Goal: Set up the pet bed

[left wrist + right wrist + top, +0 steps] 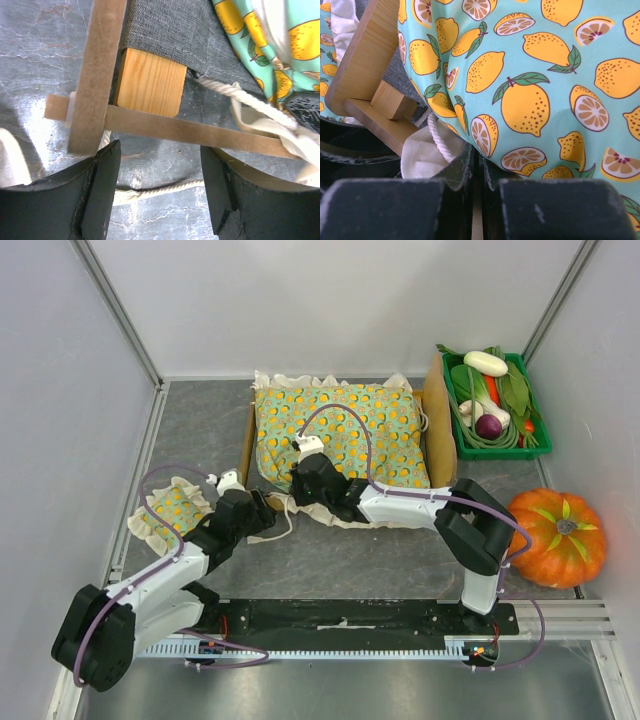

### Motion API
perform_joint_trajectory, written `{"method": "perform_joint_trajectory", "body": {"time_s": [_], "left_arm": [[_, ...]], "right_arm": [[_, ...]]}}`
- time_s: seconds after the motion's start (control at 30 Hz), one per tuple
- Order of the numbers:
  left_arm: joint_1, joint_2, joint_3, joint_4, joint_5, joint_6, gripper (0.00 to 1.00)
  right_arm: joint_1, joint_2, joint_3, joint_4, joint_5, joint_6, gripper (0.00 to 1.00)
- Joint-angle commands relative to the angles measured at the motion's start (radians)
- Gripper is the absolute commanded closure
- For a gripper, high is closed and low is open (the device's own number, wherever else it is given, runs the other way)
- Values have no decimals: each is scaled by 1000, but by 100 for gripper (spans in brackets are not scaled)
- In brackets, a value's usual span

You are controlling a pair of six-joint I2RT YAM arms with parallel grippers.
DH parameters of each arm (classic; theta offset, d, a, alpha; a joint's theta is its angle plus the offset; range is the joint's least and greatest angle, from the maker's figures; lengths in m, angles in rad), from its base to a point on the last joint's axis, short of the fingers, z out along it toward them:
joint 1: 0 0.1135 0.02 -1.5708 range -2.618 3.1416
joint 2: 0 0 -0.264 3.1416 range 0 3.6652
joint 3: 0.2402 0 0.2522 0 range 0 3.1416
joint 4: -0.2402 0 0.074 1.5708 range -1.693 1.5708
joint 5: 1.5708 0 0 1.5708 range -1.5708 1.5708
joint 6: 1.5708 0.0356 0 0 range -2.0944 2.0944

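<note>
The pet bed (437,425) stands at the back middle, its headboard on the right. The lemon-print cushion (340,430) lies on it, with the front edge hanging over. My left gripper (268,510) is open at the bed's front-left corner. In the left wrist view the gripper (160,185) straddles a white cord (165,189) on the table, just short of the wooden rail (175,130) and leg block (150,82). My right gripper (300,478) is at the cushion's front-left edge. In the right wrist view the gripper (479,150) is shut under the cushion (535,75), a thin strip of cream frill (422,155) pinched between the fingers.
A small matching pillow (175,505) lies on the table to the left, beside my left arm. A green crate of vegetables (495,405) stands at the back right, and an orange pumpkin (557,537) sits at the right. White walls close in the table.
</note>
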Motion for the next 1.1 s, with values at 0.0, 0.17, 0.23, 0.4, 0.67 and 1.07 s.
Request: {"method": "perform_joint_trajectory", "body": {"time_s": [0.0,0.17,0.23,0.4,0.67,1.07], "left_arm": [[-16,-102,30,-63,-89,-38,28],[-19,-67,110,-225,-190,-69,28],[-22,-20,120,-277,-216,-101,29],[-25,40,119,-305,-216,-136,34],[-40,169,162,-319,-210,-167,53],[-91,6,180,-353,-129,-129,98]], "right_arm": [[-2,-23,-20,6,-18,-8,90],[-2,-26,-18,8,-46,-15,89],[-2,-29,-20,13,-53,-15,89],[-6,-32,-23,19,-93,-19,89],[-25,-58,-41,49,-135,-27,89],[-32,-64,-29,8,-204,-45,88]]}}
